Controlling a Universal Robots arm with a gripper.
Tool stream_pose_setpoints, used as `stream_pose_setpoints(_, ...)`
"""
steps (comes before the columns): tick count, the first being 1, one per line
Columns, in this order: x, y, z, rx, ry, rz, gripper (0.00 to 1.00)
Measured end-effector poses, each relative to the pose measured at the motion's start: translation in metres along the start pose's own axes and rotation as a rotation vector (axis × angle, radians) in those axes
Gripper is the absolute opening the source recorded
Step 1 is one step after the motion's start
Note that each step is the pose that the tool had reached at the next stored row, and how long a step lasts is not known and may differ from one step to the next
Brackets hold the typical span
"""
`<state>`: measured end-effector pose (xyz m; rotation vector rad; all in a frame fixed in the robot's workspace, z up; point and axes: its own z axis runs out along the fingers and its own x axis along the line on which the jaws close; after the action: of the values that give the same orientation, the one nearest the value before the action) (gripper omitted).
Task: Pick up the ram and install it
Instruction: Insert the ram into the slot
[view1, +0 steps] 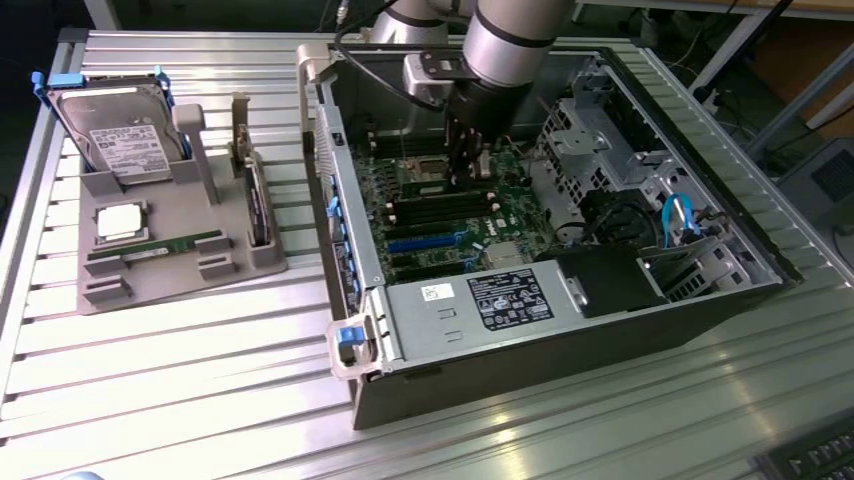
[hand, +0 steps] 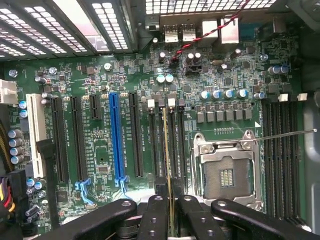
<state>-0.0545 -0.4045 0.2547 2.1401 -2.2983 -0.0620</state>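
Note:
The ram (hand: 166, 150) shows edge-on as a thin green-gold strip held upright between my two black fingers (hand: 154, 212). My gripper (hand: 170, 202) is shut on it, low over the black memory slots (hand: 154, 140) with white latches, beside the open CPU socket (hand: 227, 172). Whether its lower edge touches a slot I cannot tell. In the exterior view my gripper (view1: 467, 165) reaches down inside the open computer case (view1: 400, 345), above the motherboard (view1: 447, 225).
A grey holder (view1: 167, 275) at the exterior view's left carries a hard drive (view1: 120, 140), a processor (view1: 118, 222) and another green stick (view1: 154, 247). Inside the case are a power supply (view1: 501, 298), drive cages (view1: 594, 140), cables (view1: 678, 218) and a blue slot (hand: 115, 135).

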Motion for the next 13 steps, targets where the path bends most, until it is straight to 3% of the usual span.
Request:
stream_pose_setpoints(6, 0.001, -0.0001, 0.001, 0.0, 0.0002, 0.001, 0.14)
stream_pose_setpoints(13, 0.002, -0.0012, 0.0153, -0.0001, 0.0004, 0.001, 0.14)
